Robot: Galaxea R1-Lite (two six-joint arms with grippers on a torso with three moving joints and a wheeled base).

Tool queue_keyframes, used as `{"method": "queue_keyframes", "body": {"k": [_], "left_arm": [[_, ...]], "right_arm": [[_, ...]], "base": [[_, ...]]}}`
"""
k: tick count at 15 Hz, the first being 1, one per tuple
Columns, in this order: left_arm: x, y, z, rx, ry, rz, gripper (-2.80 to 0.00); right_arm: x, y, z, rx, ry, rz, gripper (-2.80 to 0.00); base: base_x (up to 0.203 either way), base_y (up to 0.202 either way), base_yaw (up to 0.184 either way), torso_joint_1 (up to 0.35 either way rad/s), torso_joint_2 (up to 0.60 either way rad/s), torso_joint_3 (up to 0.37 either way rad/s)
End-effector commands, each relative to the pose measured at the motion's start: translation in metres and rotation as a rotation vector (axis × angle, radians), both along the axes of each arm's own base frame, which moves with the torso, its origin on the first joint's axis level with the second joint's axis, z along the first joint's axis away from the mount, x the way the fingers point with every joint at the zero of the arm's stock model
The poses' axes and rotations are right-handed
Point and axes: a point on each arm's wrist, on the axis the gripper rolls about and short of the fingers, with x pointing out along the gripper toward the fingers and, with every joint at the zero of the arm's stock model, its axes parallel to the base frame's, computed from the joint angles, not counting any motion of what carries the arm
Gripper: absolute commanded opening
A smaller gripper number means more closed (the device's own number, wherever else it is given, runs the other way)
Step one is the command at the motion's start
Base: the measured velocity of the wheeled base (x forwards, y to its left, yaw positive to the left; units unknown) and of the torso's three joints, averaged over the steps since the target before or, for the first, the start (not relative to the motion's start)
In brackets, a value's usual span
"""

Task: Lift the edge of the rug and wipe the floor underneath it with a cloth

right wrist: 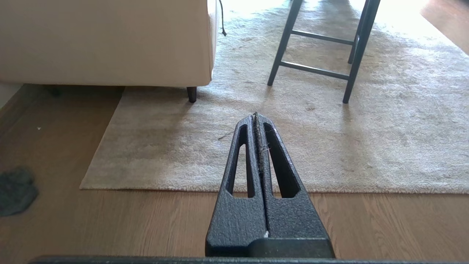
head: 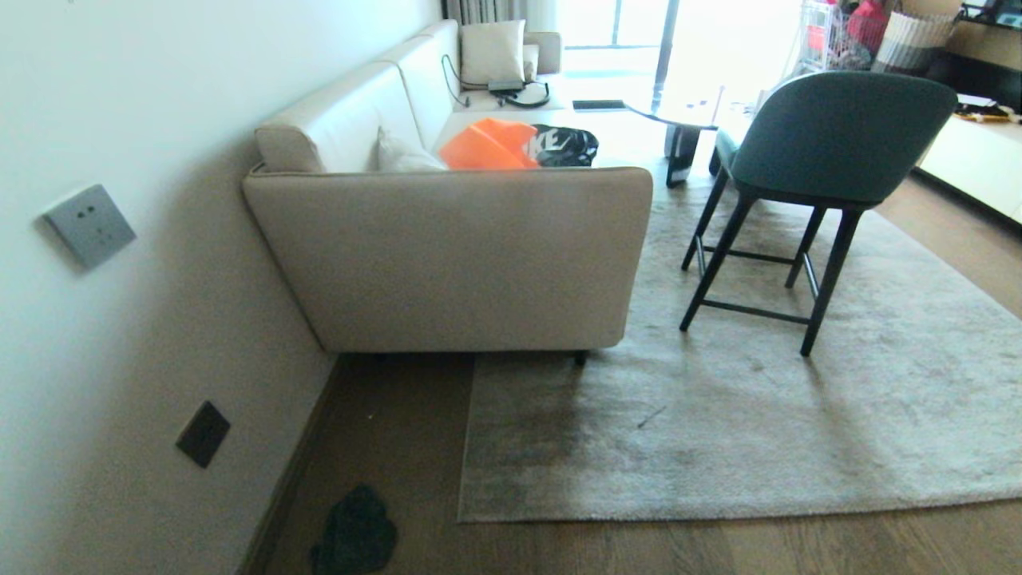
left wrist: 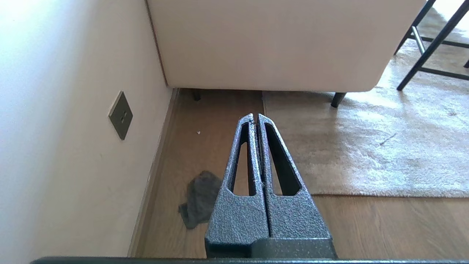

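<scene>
1. Partial white "IKE" lettering shows on the black bag (head: pixel 565 146) beside orange fabric (head: pixel 489 145) on the sofa (head: pixel 447 255).
2. The cloth (head: pixel 355 533) lies crumpled on the floor (head: pixel 399 447) near left by the wall (head: pixel 120 319), partly cut off at the near edge.
3. The rug (head: pixel 718 431) lies flat, its far-left corner under the sofa; a chair (head: pixel 806 160) stands on it.
4. Left gripper (left wrist: pixel 255 118) and right gripper (right wrist: pixel 255 116) hover above the floor, fingers pressed together, empty.
</scene>
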Motion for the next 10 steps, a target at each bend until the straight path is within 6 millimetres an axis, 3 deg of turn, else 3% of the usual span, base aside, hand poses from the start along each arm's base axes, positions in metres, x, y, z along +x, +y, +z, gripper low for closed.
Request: {"method": "queue_keyframes", "body": {"k": [1, 6, 10], "left_arm": [[-0.0001, 0.0000, 0.0002, -0.001, -0.001, 0.002, -2.80], [0.0000, 0.0000, 0.0001, -0.001, 0.000, 0.001, -2.80], [0.0000, 0.0000, -0.0001, -0.001, 0.000, 0.000, -2.80]], "right_arm": [[0.0001, 0.0000, 0.0001, 0.000, 0.001, 0.000, -2.80], [0.0001, 0.0000, 0.0003, 0.007, -0.001, 0.000, -2.80], [0.0001, 0.0000, 0.0002, 0.007, -0.001, 0.000, -2.80]], "base": [[0.000, 0.000, 0.000, 0.000, 0.00, 0.000], [0.000, 0.000, 0.000, 0.000, 0.00, 0.000], [0.000, 0.000, 0.000, -0.024, -0.27, -0.298]]}}
